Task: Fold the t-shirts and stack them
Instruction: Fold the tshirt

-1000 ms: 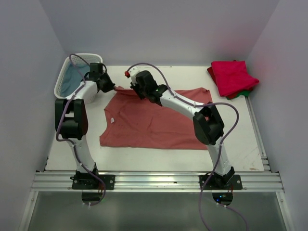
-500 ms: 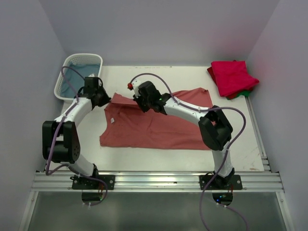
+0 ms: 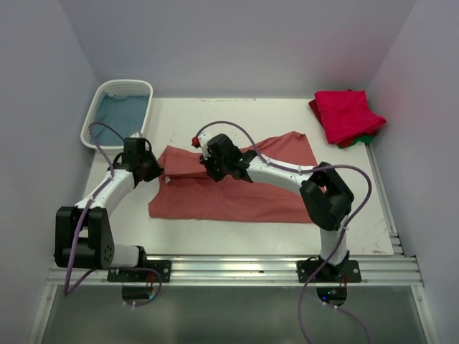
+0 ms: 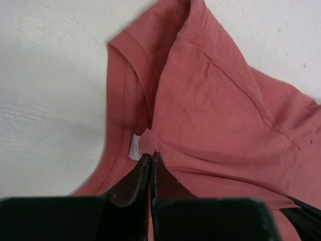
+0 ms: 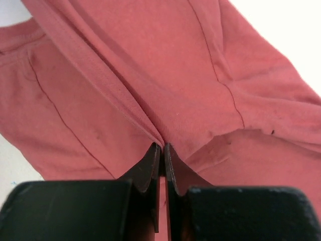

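Observation:
The large salmon-red t-shirt lies spread on the white table, its far edge lifted and folded toward me. My left gripper is shut on the shirt's far left edge; in the left wrist view the shirt bunches at the closed tips beside a white label. My right gripper is shut on the far edge nearer the middle; in the right wrist view the shirt's hem runs into the closed tips. A folded crimson-pink shirt lies on a green one at the far right.
A white lattice basket with blue cloth inside stands at the far left corner. Grey walls close in the table on three sides. A metal rail runs along the near edge.
Both grippers have moved toward me from the far edge, dragging the shirt's far edge over the rest of the shirt. The left arm has left the basket area.

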You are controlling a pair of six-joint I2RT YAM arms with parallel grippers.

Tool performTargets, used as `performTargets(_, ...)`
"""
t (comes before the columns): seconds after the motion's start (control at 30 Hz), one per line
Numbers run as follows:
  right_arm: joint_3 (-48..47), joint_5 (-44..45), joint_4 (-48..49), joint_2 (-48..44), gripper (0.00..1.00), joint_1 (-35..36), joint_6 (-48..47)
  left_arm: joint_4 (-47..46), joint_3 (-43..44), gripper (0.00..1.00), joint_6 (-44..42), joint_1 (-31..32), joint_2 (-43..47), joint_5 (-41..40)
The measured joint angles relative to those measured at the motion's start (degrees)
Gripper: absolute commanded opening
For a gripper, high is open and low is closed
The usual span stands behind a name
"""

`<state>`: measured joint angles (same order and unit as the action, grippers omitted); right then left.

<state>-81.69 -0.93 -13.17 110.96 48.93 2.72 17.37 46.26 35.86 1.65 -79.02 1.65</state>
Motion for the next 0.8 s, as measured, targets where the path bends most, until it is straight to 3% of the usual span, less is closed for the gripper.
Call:
performTargets(0.03,0.6,-0.1,0.2,-0.1,0.01,0.1,0.3,-0.1,-1.2,0.13,0.0,0.0,0.7,0.3)
performTargets(0.1,1.6,0.0,0.0,-0.2,0.06,0.3,0.5,-0.2,-3.8,0.22,0.1,0.0,2.4,0.6)
performTargets(0.13,2.3,0.2,-0.2,-0.4,0.21,0.4,0.6,0.2,-5.2,0.36,0.1,-0.1,3.6,0.3)
performTargets(0.17,3.0,0.5,-0.6,-0.6,0.27,0.4,1.1,0.4,-6.3,0.44,0.0,-0.3,4.7,-0.2)
performTargets(0.2,3.6,0.8,-0.9,-0.8,0.27,0.3,1.2,0.6,-7.6,0.59,0.3,-0.5,6.2,-0.6)
performTargets(0.27,4.8,1.6,-1.2,-1.4,0.36,0.2,1.4,1.6,-9.3,0.75,0.7,-0.6,9.7,-1.6)
performTargets(0.3,5.4,1.9,-1.3,-1.8,0.56,0.2,1.8,2.1,-9.9,0.83,1.1,-0.6,12.1,-2.2)
performTargets(0.37,6.4,3.1,-1.5,-2.8,0.71,0.2,2.5,2.3,-10.1,0.86,1.8,-0.7,15.7,-2.9)
performTargets(0.4,6.9,4.0,-1.5,-3.6,0.94,0.2,3.0,2.1,-10.1,0.87,2.1,-0.7,17.7,-3.2)
performTargets(0.47,7.5,6.5,-1.4,-5.3,0.99,0.2,4.1,1.1,-10.1,0.87,2.1,-0.7,20.8,-3.1)
performTargets(0.57,7.9,11.0,-1.2,-8.6,0.99,0.0,5.0,-1.9,-9.3,0.77,2.6,-0.8,21.0,-0.6)
performTargets(0.6,7.9,12.6,-1.0,-9.6,0.99,-0.3,5.5,-3.0,-8.5,0.63,2.7,-0.7,19.7,0.4)
performTargets(0.67,7.4,14.7,-1.5,-11.4,0.99,-2.1,6.7,-5.4,-6.2,0.46,3.0,-0.3,15.1,2.9)
performTargets(0.7,6.9,15.2,-1.8,-11.8,0.99,-3.3,7.2,-6.7,-5.4,0.26,2.9,0.0,13.0,3.8)
performTargets(0.8,3.8,16.4,-3.2,-12.0,0.99,-11.0,9.4,-12.3,-3.7,0.03,3.2,2.6,6.4,7.1)
